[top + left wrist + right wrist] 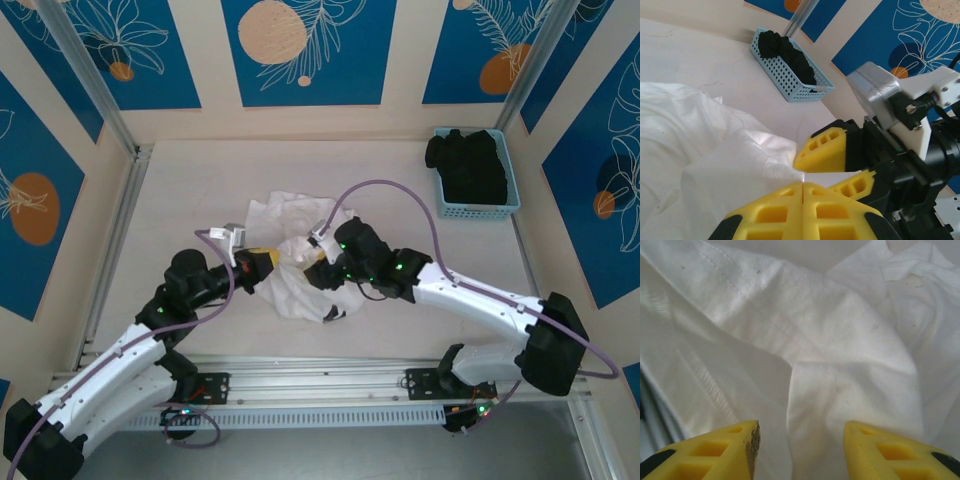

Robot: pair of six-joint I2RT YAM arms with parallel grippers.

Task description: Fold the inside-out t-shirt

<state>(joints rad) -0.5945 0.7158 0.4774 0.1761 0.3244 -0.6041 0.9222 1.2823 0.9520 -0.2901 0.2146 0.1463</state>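
The inside-out t-shirt (290,250) lies crumpled and white in the middle of the table. My left gripper (262,262) sits at its left edge. In the left wrist view its yellow fingers (804,187) are pressed together, and a peak of the white cloth (740,165) is drawn up into their tips. My right gripper (318,262) faces it from the right, close by, with its jaws (840,172) apart. In the right wrist view the right gripper (801,440) is open, with a raised fold of the shirt (840,365) lying below the gap.
A light blue perforated basket (507,175) holding a black garment (470,160) stands at the back right of the table. Aluminium posts stand at the back corners, and a rail (320,385) runs along the near edge. The two grippers nearly touch.
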